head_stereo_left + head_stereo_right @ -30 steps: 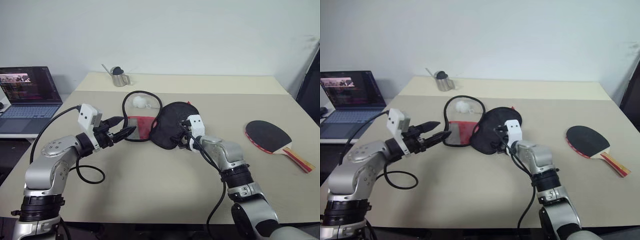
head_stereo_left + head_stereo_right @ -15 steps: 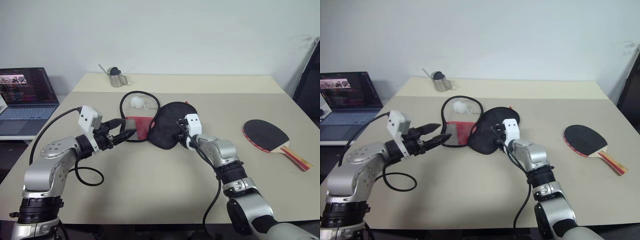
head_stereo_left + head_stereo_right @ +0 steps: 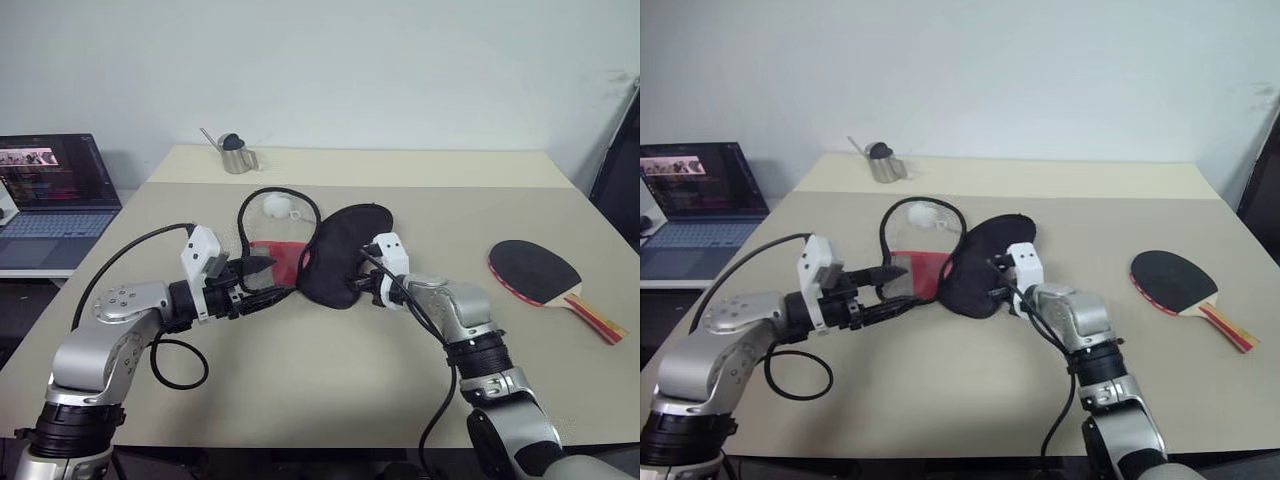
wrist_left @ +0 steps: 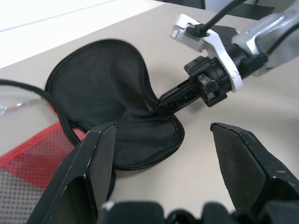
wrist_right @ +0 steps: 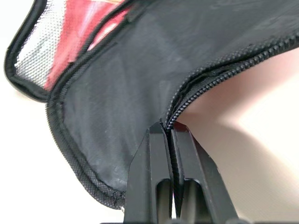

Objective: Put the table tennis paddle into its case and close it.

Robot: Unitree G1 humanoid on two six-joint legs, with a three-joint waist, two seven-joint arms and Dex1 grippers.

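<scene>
Left eye view: the case (image 3: 338, 255) lies mid-table, round black part beside its red end; the right gripper (image 3: 357, 283) is pinched on the near edge of the black fabric, likely to lift a flap and open the mouth.
Left eye view, paddle: the table tennis paddle (image 3: 535, 272) lies flat, well apart to the right, not yet inside.
Right eye view: the left gripper (image 3: 895, 293) hovers just beside the red mesh end, fingers spread and holding nothing, placed to steady or take that end.
Left wrist view: spread fingers (image 4: 91, 161) frame the case, with the other gripper biting its rim.
Right wrist view: fingers (image 5: 156, 175) fully closed on the zip edge (image 5: 219, 70), which buckles upward.
</scene>
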